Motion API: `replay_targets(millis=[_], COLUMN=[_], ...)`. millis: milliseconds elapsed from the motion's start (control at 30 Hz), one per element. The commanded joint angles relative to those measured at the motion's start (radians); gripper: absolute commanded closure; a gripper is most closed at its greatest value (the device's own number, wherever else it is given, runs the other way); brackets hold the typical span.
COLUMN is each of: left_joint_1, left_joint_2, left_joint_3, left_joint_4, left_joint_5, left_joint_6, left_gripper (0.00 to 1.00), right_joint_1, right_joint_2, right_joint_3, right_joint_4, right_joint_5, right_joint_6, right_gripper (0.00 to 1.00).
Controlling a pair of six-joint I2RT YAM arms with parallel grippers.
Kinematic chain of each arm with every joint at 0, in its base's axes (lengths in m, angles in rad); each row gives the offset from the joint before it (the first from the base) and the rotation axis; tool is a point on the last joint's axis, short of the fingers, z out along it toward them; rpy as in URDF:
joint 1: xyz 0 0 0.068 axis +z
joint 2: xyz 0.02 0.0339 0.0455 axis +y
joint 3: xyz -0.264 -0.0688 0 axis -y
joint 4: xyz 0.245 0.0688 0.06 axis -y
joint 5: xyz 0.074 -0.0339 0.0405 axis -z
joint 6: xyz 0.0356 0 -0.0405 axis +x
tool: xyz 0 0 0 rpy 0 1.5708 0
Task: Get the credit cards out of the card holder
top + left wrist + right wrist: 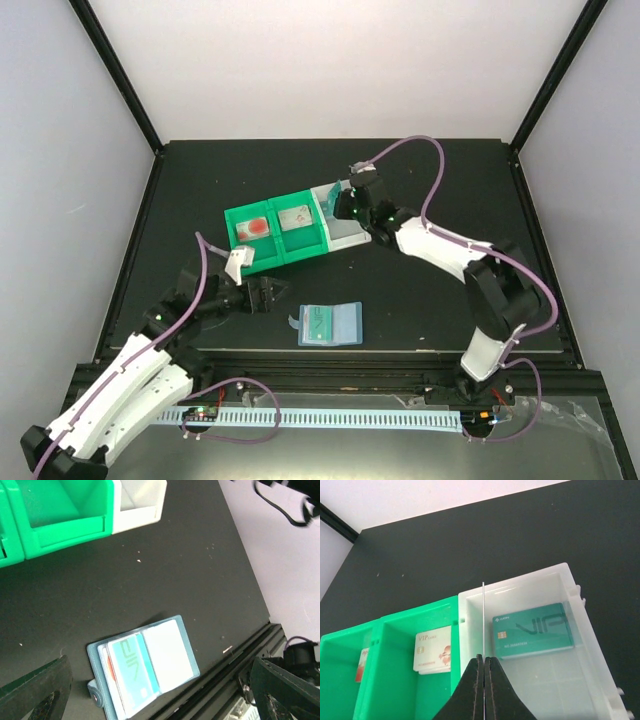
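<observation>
Fingers [472,685] of the right gripper [483,656] pinch a thin card [483,615] edge-on over the white bin [545,680], seemingly to drop it beside the teal VIP card [532,630], while the left gripper [274,296] gapes wide above the card holder [170,655], well apart from that bin, credit cards [132,672] inside.

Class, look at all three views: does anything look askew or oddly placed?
Yes: in the open card holder, on its tab side, the teal card and a red-marked whitish card lie fanned, not squared up.
</observation>
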Motion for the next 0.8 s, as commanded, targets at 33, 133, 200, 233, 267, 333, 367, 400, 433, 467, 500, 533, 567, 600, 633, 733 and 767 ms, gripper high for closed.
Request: replay_targets(millis=[33,133,200,233,267,333,367,400,433,467,500,533,567,600,633,733,767], left_joint_1=[0.0,0.001,0.0,0.001,0.001,0.0,0.0,0.001,0.0,0.001,0.0,0.001,0.0,0.0,0.0,0.0,0.001], left_joint_2=[-0.065,-0.079,-0.084,-0.085,-0.087,-0.087,-0.087,-0.087,-0.087,-0.086,-0.086,-0.087,-0.087,-0.088,-0.088,-0.089,-0.088], left_joint_3=[-0.034,-0.047,-0.046,-0.046,-0.046,-0.046,-0.045,-0.045,-0.045,-0.045,-0.045,-0.045,-0.043,-0.043,-0.042,-0.037,-0.035], left_joint_4=[-0.028,-0.039,-0.047,-0.049,-0.048,-0.045,-0.045,-0.044,-0.043,-0.042,-0.042,-0.042,-0.04,-0.041,-0.04,-0.044,-0.046], left_joint_5=[0.066,0.066,0.073,0.078,0.084,0.096,0.098,0.098,0.098,0.1,0.101,0.102,0.102,0.102,0.101,0.098,0.095], left_joint_6=[0.001,0.014,0.021,0.024,0.024,0.026,0.028,0.029,0.03,0.03,0.031,0.031,0.032,0.033,0.033,0.035,0.033], left_gripper=[0.01,0.01,0.01,0.01,0.01,0.01,0.01,0.01,0.01,0.01,0.01,0.01,0.01,0.01,0.01,0.01,0.01], right_joint_1=[-0.018,-0.027,-0.028,-0.029,-0.029,-0.031,-0.033,-0.034,-0.034,-0.036,-0.037,-0.039,-0.04,-0.042,-0.043,-0.047,-0.047], right_joint_2=[0.119,0.184,0.216,0.231,0.248,0.278,0.291,0.301,0.311,0.321,0.328,0.334,0.339,0.345,0.349,0.355,0.351], right_joint_3=[0.1,0.142,0.162,0.171,0.182,0.205,0.214,0.218,0.221,0.224,0.228,0.23,0.235,0.241,0.246,0.268,0.274], right_joint_4=[-0.022,-0.024,-0.02,-0.019,-0.019,-0.024,-0.023,-0.019,-0.017,-0.018,-0.019,-0.019,-0.022,-0.026,-0.03,-0.056,-0.065], right_joint_5=[0.025,0.004,-0.008,-0.013,-0.015,-0.028,-0.037,-0.046,-0.051,-0.056,-0.058,-0.06,-0.059,-0.058,-0.057,-0.048,-0.043], right_joint_6=[-0.004,0.01,0.02,0.024,0.029,0.039,0.043,0.046,0.048,0.05,0.05,0.053,0.055,0.056,0.056,0.054,0.051], right_gripper=[0.99,0.99,0.99,0.99,0.99,0.99,0.99,0.99,0.99,0.99,0.98,0.97,0.96,0.94,0.92,0.87,0.85])
